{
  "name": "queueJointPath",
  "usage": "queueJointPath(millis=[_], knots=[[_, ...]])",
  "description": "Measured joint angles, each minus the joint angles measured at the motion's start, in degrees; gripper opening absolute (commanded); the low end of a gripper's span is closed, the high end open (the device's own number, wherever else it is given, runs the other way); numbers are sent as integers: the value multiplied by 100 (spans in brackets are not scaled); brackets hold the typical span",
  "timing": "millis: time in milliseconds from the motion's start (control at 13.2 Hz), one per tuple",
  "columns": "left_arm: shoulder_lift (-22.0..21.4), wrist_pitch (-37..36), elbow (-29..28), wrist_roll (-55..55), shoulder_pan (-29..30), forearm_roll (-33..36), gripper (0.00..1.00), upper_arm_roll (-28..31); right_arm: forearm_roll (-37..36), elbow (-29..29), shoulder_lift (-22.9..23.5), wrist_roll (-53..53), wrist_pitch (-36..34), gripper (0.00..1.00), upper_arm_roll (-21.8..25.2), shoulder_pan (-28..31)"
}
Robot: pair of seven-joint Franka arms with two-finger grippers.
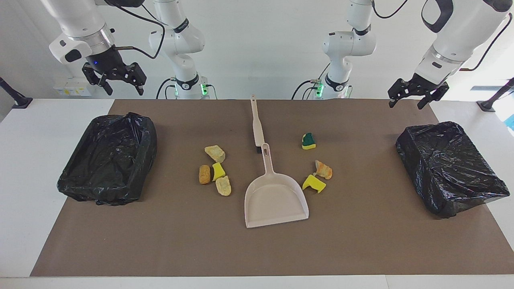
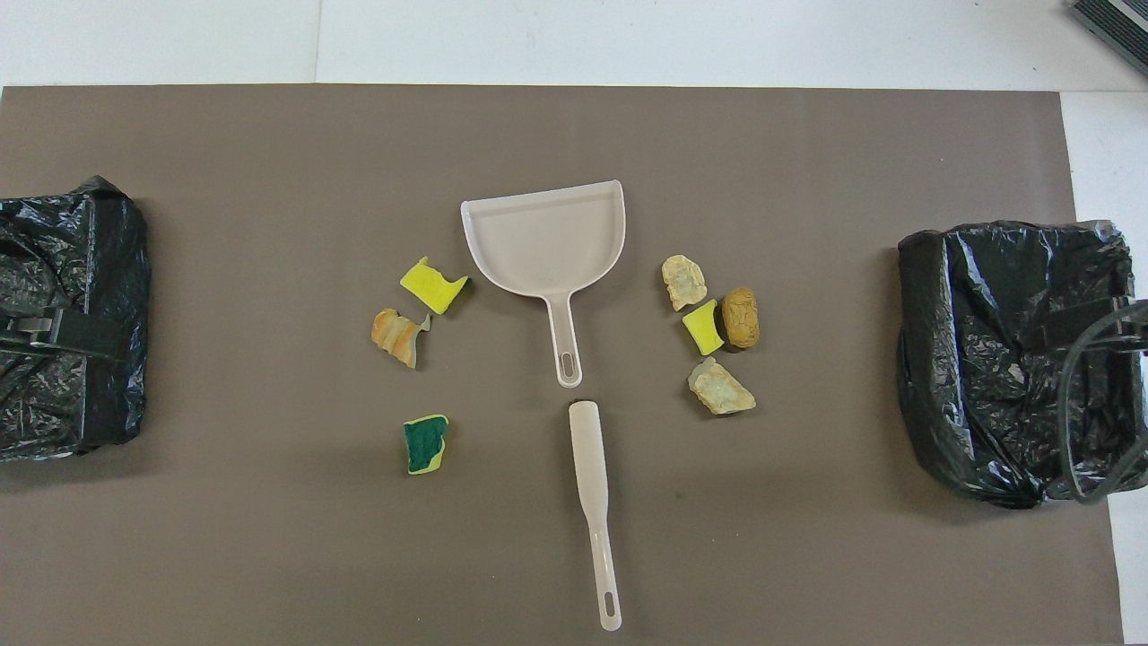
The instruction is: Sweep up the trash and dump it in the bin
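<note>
The trash lies on the brown mat in two clusters beside the beige dustpan (image 1: 276, 196) (image 2: 547, 242). Toward the right arm's end are a tan chunk (image 1: 215, 153), an orange-brown one (image 1: 204, 174), a yellow one (image 1: 218, 171) and another tan one (image 1: 223, 186). Toward the left arm's end are a green-and-yellow sponge piece (image 1: 308, 141) (image 2: 424, 444), an orange chunk (image 1: 323, 169) and a yellow one (image 1: 314, 183). A beige brush (image 1: 257, 126) (image 2: 592, 475) lies in line with the dustpan's handle, nearer the robots. The right gripper (image 1: 124, 90) and the left gripper (image 1: 406, 105) both hang open and empty in the air.
Two bins lined with black bags stand on the mat: one (image 1: 100, 188) (image 2: 987, 359) at the right arm's end, under the right gripper, the other (image 1: 453, 188) (image 2: 54, 242) at the left arm's end. White table borders the mat.
</note>
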State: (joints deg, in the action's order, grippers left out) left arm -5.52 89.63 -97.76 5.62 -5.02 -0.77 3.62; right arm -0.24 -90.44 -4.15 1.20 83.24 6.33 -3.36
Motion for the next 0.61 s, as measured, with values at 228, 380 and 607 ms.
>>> queueJointPath(millis=[228,380,607], knots=[[1,-323,261,12,-11,25,100,-71,0,0,0,0,0,100,-2,-3],[0,-448,379,16,-22,27,100,-118,0,-1,0,0,0,100,-1,-3],[12,-450,379,24,-41,26,100,-133,0,-41,-9,0,0,100,-2,-3]])
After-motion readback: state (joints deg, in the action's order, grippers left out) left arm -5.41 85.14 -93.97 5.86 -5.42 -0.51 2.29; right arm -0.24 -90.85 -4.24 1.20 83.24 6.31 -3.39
